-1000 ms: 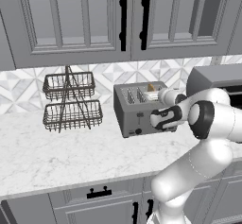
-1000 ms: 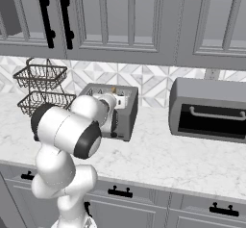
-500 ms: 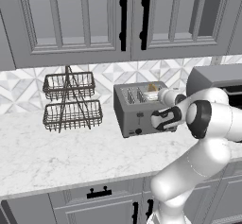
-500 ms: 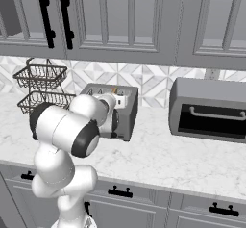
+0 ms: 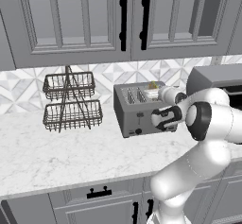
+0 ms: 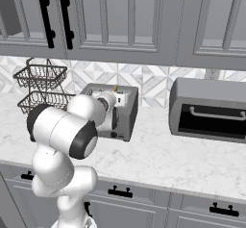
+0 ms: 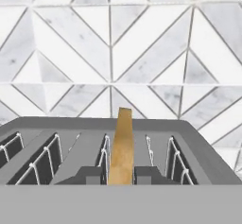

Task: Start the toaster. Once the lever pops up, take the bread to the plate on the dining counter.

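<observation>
As you scan from the left, a two-tier wire basket point(image 5: 72, 100) stands on the marble surface point(image 5: 56, 152), well to the left of the toaster point(image 5: 139, 108). That toaster is the landmark: a boxy grey one against the tiled wall, with small black knobs low on its front. Just at its right end, the white arm curls in so that the hand point(image 7: 121, 175) sits at the toaster's top edge, looking along the slots. The hand is pinched narrow, its two dark tips on either side of the bread point(image 7: 121, 147), which stands upright in a slot near the toaster's middle, its tan edge rising above the slot rim. From these views you cannot be sure whether the tips are squeezing the slice or only flanking it. Further right of the toaster sits a wider grey oven box point(image 6: 209, 108) with a dark window.

Judging the risk: a grip this close to the top of the slice could be shallow, so a fast lift may let it slip back into the slot. A tilted pull could also snag it on the wire guides beside it.
</observation>
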